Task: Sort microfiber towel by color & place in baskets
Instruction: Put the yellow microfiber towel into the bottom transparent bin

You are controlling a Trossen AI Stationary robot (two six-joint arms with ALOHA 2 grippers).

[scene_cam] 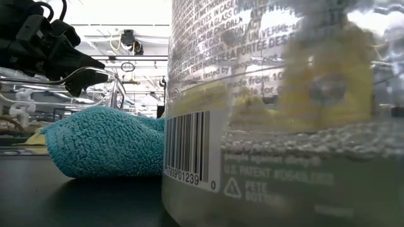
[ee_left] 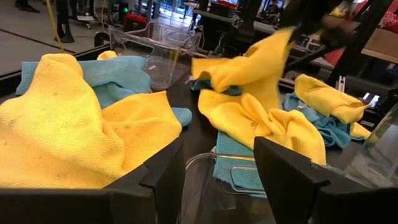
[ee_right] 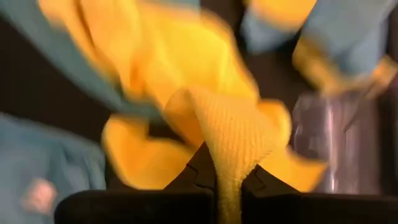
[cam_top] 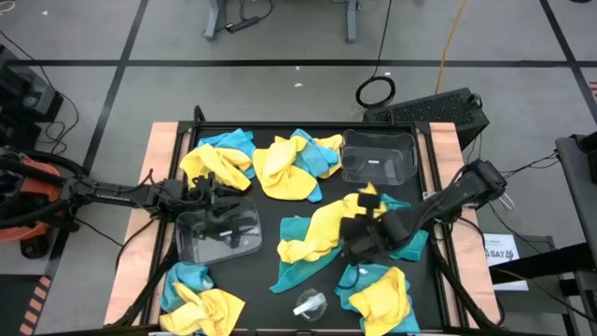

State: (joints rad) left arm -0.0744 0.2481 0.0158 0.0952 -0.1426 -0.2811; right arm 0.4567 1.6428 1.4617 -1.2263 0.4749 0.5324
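Yellow and teal microfiber towels lie in heaps all over the black table (cam_top: 270, 219). One clear basket (cam_top: 219, 233) stands left of centre and another (cam_top: 378, 157) near the far right corner. My left gripper (cam_top: 219, 198) (ee_left: 217, 180) is open just above the left basket's far rim (ee_left: 205, 158); whether it touches the rim cannot be told. My right gripper (cam_top: 362, 227) (ee_right: 227, 186) is at table centre, shut on a yellow towel (cam_top: 322, 229) that rises toward it (ee_left: 261, 62). My right gripper pinches a bunched fold of the yellow towel (ee_right: 231, 158) between its two fingers. The cloth stands up out of the fingers as a narrow ridge. The held end (ee_left: 273, 50) is raised, and the towel's lower part (ee_left: 261, 118) still drapes over other towels on the table.
A clear labelled bottle stands near the table's near edge and fills most of the low view, beside a teal towel (scene_cam: 107, 142). Towel heaps sit at the far left (cam_top: 219, 154), far centre (cam_top: 294, 163), near left (cam_top: 201, 299) and near right (cam_top: 378, 294).
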